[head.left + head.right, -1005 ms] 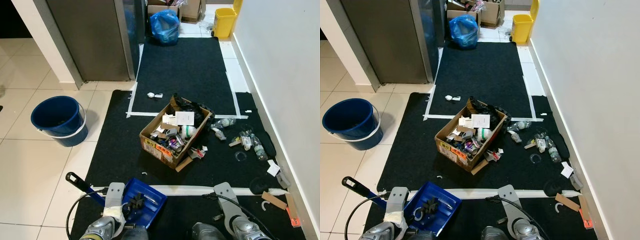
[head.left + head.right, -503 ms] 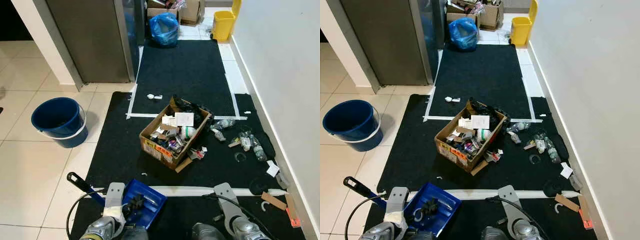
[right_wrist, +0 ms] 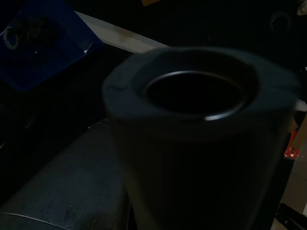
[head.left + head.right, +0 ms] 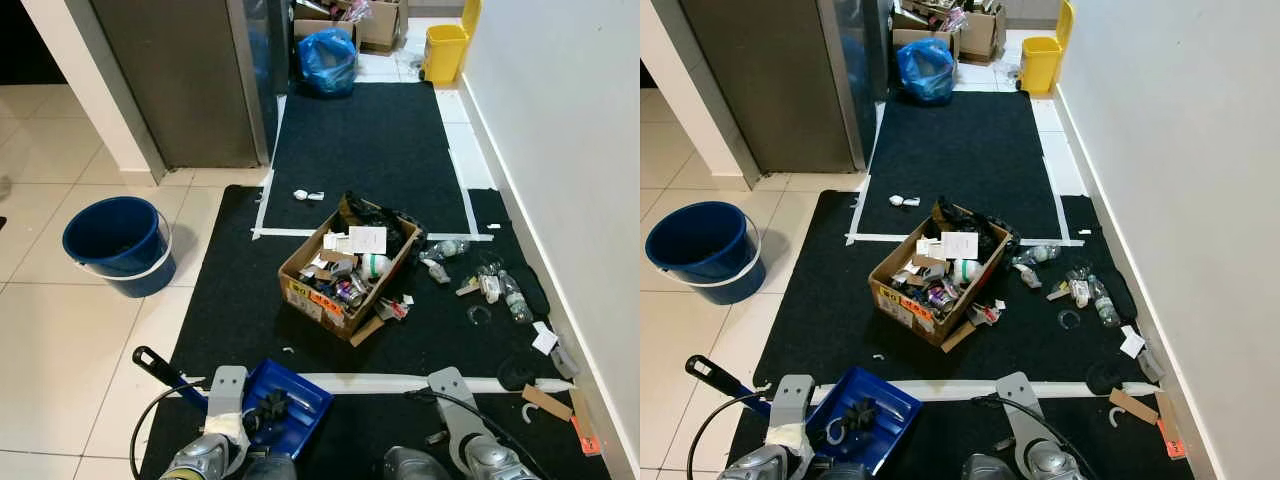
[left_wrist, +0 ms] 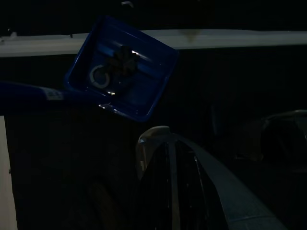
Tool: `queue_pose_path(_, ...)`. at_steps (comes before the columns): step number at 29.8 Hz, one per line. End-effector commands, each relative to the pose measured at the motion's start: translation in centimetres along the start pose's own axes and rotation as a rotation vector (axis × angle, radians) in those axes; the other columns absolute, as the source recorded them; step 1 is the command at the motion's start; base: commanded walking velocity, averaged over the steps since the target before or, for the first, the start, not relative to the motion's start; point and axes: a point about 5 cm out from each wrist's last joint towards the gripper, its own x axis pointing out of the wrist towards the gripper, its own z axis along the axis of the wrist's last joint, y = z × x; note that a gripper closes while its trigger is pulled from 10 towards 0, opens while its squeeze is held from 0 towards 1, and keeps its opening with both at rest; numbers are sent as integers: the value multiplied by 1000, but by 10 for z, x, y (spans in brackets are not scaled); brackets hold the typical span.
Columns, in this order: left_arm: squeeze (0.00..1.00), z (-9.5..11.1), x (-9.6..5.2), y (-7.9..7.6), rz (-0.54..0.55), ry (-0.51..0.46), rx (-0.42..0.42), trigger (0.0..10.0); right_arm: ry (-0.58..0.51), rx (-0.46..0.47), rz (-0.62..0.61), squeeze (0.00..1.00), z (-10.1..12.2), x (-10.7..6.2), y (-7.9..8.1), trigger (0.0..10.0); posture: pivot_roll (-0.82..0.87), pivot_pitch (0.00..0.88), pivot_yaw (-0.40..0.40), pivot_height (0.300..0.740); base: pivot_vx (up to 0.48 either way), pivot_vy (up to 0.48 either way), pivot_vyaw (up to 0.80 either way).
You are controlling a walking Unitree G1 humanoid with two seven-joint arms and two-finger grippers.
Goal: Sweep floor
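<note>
Black mats (image 4: 370, 140) cover a narrow passage beside a white wall (image 4: 560, 130), with pale tiles (image 4: 60, 340) alongside and white tape lines (image 4: 400, 382) crossing the mats; at the middle of the nearer mat sits an open cardboard box (image 4: 347, 268), tilted askew and heaped with paper scraps, wrappers and small rubbish; between the box and the wall lie scattered plastic bottles (image 4: 505, 290), bits of card and a small ring (image 4: 478, 314); beyond the box, just past the tape line, lies a small white scrap (image 4: 307, 195); to the box's left, on the tiles, stands a blue bucket (image 4: 118, 243) with a white handle; far beyond the box are a blue rubbish bag (image 4: 330, 60), a yellow bin (image 4: 445, 50) and more cardboard cartons (image 4: 980, 25), next to a tall grey cabinet (image 4: 180, 80); nearer than the box, across the tape line, a blue dustpan (image 4: 278, 405) rests on the mat with a few dark bits and a ring inside, its black-tipped handle (image 4: 158, 364) reaching out over the tiles; the left arm (image 4: 215, 440) hangs just over the dustpan and the right arm (image 4: 465, 440) hangs low over the mat nearer the wall; I cannot tell whether either gripper's jaws are apart or together, the wrist views being too dark; the left wrist view does make out the dustpan (image 5: 120, 67) below the tape.
</note>
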Motion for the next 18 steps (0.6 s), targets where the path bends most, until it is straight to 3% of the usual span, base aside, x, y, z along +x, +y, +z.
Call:
queue_pose_path(1, 0, 0, 0, 0, 29, -28, -40, 10000, 56, -5, 7, 0, -11, -1, 2, 10000, 160, 0, -17, 740, 0, 0, 0)
queue_pose_path(8, 0, 1, -1, 6, 77, -49, -118, 10000, 59, -13, 7, 0, -11, -1, 2, 10000, 165, 0, -23, 740, 0, 0, 0)
queue_pose_path(13, 0, -1, -1, 7, 89, -31, -110, 10000, 59, -16, 7, 0, -11, -1, 3, 10000, 165, 0, -22, 740, 0, 0, 0)
queue_pose_path(18, 0, 9, 2, -8, -59, -85, -68, 10000, 61, -18, 8, 0, -12, -2, 3, 10000, 166, 0, -21, 740, 0, 0, 0)
